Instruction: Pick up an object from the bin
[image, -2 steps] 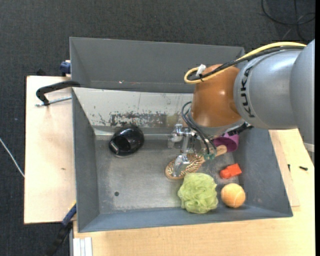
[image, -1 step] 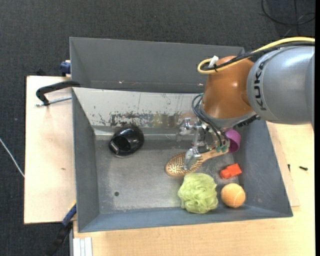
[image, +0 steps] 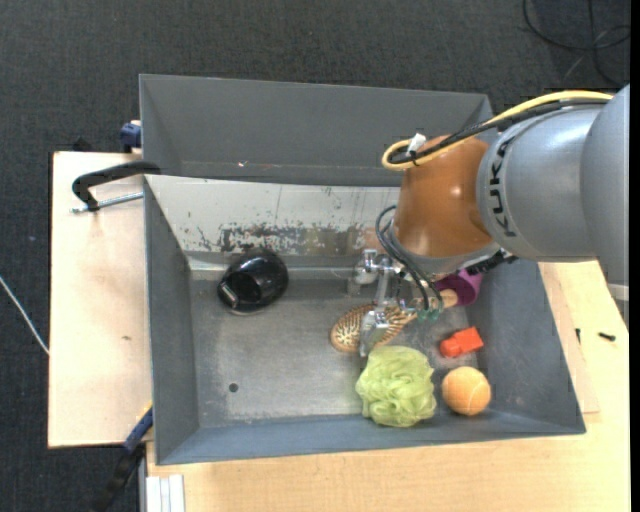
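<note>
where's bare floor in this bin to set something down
The bin floor is bare at left and front-left, between the black rounded object and the green puff. The right is crowded: hand, speckled brown shell, orange block, orange ball.

Black rounded object (image: 253, 282), possibly a computer mouse, lies well apart to the left. Green mesh pouf (image: 397, 385) sits at the front, with an orange ball (image: 466, 390) just beside it on the view's right. Small red-orange block (image: 461, 343) lies just behind the ball. Purple item (image: 468, 284), partly hidden, lies farther back.

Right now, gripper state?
Gripper: open or shut cannot be told; it is over the brown patterned thing by the green puff.
</note>
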